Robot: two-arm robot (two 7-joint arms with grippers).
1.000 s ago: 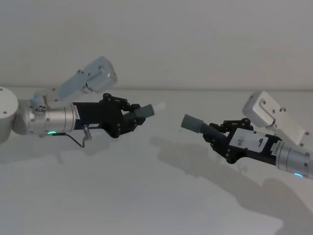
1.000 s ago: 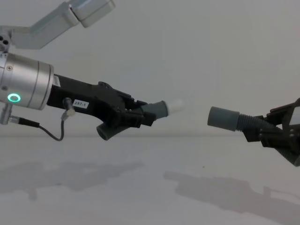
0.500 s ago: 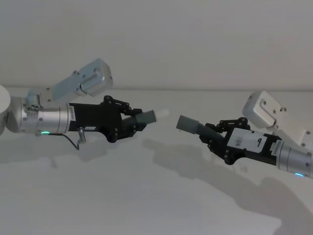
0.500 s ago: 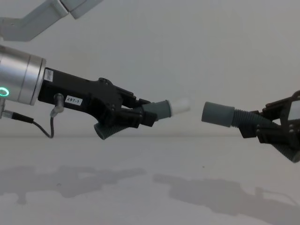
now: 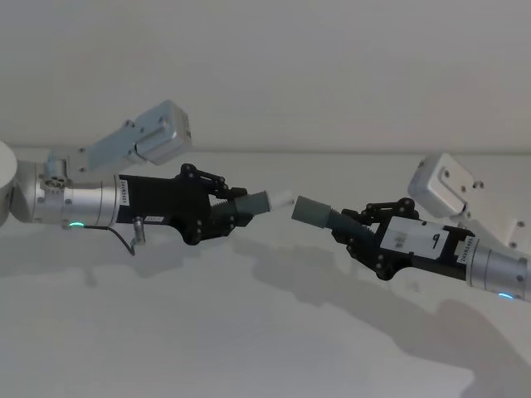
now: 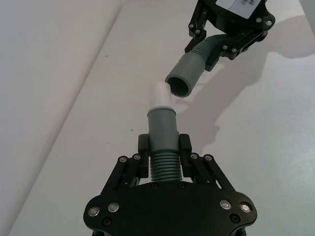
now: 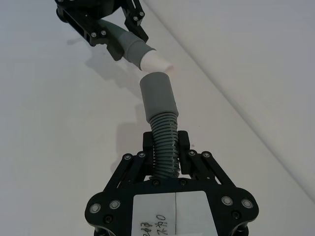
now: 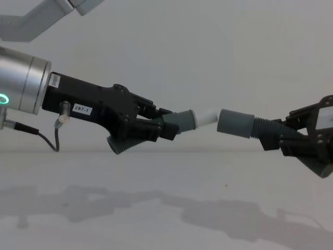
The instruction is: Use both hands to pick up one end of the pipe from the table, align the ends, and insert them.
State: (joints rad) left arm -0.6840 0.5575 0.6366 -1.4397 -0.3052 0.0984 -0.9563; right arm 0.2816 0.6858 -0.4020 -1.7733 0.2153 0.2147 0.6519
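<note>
Left gripper [image 8: 156,127] and right gripper [image 8: 281,139], each clamping a pipe [image 8: 179,121] piece, have closed the gap; ends nearly meet, insertion next

Left gripper [image 8: 165,126] is showing matt black plastic links with small bright metal screws, sitting on a brushed silver metal wrist [image 8: 21,79]. Between its fingers [image 6: 143,150], the left pipe piece [image 6: 162,129] is looking like matt dark-grey plastic, ribbed at the grip, smooth at the sleeve, ending in a smooth whitish tip [image 6: 159,93]. Right gripper [image 7: 166,147] is showing the same matt black plastic, wearing a white paper label [image 7: 175,213]; its pipe piece [image 7: 158,101] is reading matt grey, ribbed then smooth. Table [image 5: 249,348] is appearing smooth, pale, matt.
</note>
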